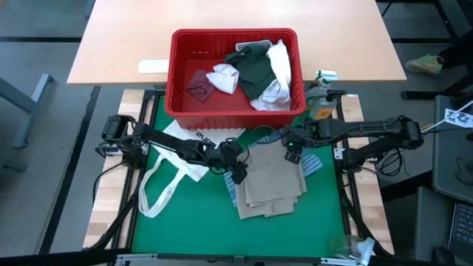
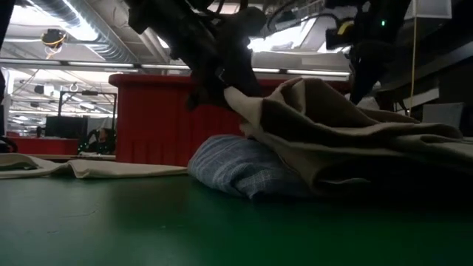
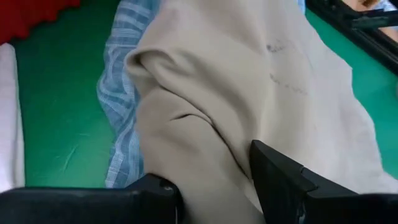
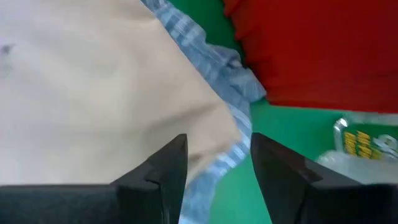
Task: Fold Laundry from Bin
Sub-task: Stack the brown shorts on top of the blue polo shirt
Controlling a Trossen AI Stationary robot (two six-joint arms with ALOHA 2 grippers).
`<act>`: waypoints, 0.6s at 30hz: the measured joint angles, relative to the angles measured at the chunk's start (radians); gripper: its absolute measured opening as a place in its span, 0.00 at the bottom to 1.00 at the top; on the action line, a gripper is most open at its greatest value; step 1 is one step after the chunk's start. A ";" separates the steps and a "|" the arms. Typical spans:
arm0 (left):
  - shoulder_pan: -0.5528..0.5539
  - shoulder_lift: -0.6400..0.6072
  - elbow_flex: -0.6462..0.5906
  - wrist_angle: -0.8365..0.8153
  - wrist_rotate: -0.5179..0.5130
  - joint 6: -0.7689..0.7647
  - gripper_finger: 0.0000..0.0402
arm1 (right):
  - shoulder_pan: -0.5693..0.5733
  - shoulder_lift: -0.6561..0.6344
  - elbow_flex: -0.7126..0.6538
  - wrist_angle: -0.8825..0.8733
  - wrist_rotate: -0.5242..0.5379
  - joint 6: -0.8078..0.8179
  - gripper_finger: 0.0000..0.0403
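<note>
The tan shirt [image 1: 270, 181] lies on the green counter [image 1: 185, 229], on top of the blue-striped cloth [image 2: 236, 171], just in front of the red bin [image 1: 181, 74]. More clothes [image 1: 259, 70] sit in the bin. The left claw [image 1: 238, 174] is over the shirt's left edge, fingers apart around a fold. The right claw [image 1: 293, 154] is over its top right corner, fingers apart.
</note>
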 joint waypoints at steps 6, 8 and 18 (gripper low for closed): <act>-0.019 0.010 0.000 -0.019 0.021 -0.005 0.35 | 0.002 -0.002 0.143 -0.113 -0.032 0.046 0.44; -0.027 0.011 0.000 -0.018 0.019 -0.005 0.35 | 0.002 -0.002 0.154 -0.088 -0.083 0.084 0.44; -0.013 0.009 0.000 -0.026 0.065 -0.007 0.35 | 0.105 -0.001 -0.085 0.229 -0.334 0.140 0.44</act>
